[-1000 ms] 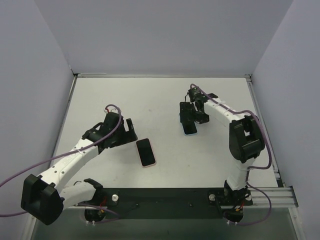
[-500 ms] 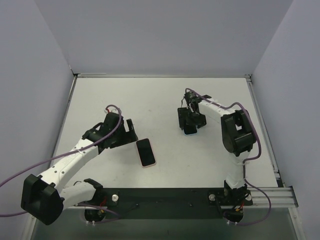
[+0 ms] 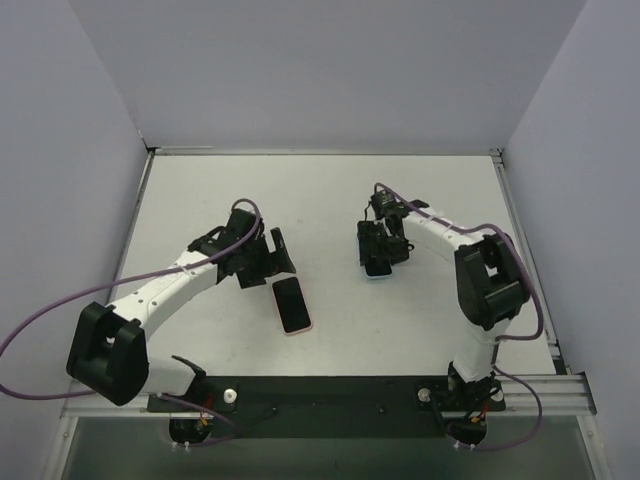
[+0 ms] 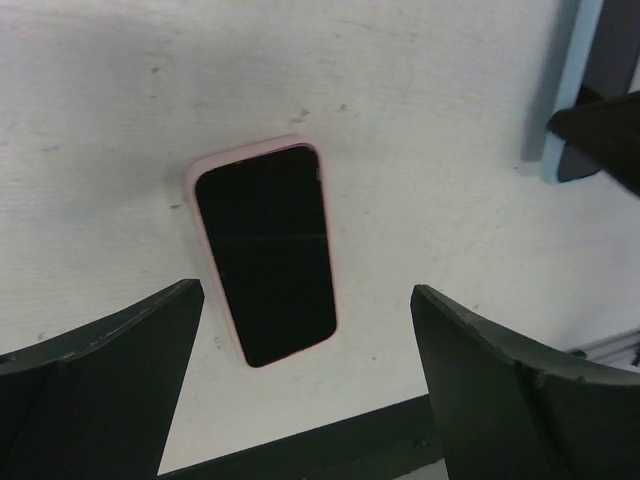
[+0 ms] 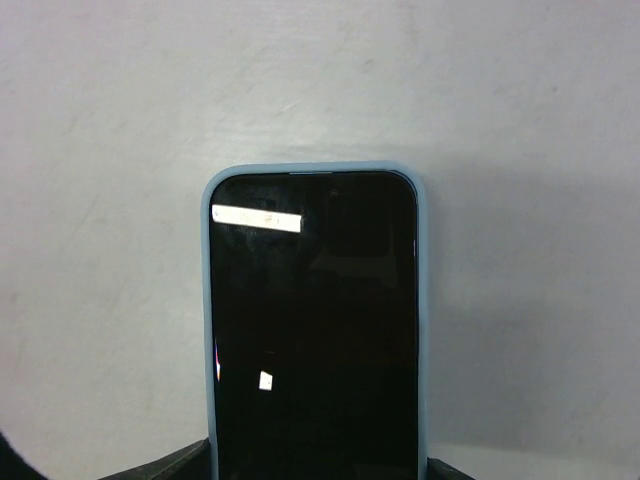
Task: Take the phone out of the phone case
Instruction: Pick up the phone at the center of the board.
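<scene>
The left arm has swung inward, and the left pincer point(image 3: 272, 257) now hangs released, jaws wide, just beside the far end of the pink-cased black phone point(image 3: 292, 304). That phone lies flat on the white table point(image 3: 330, 200), fully in its case, so no part of the task is done yet. Well to its right, the right pincer point(image 3: 378, 250) straddles a blue-cased black phone point(image 5: 313, 320); I cannot tell its grip. There is free table all round the pink-cased phone, with the table's black front strip point(image 3: 330, 392) near.

The table point(image 4: 420, 90) is matt white, faintly scuffed and speckled. The pink case point(image 4: 192, 180) looks like smooth, low-sheen rubbery plastic around a glossy black pane point(image 4: 265, 255). The blue case point(image 5: 208, 300) is matt, and its glass screen point(image 5: 313, 340) mirrors a light at ten o'clock. The left fingers point(image 4: 100, 380) are matt dark plastic.
</scene>
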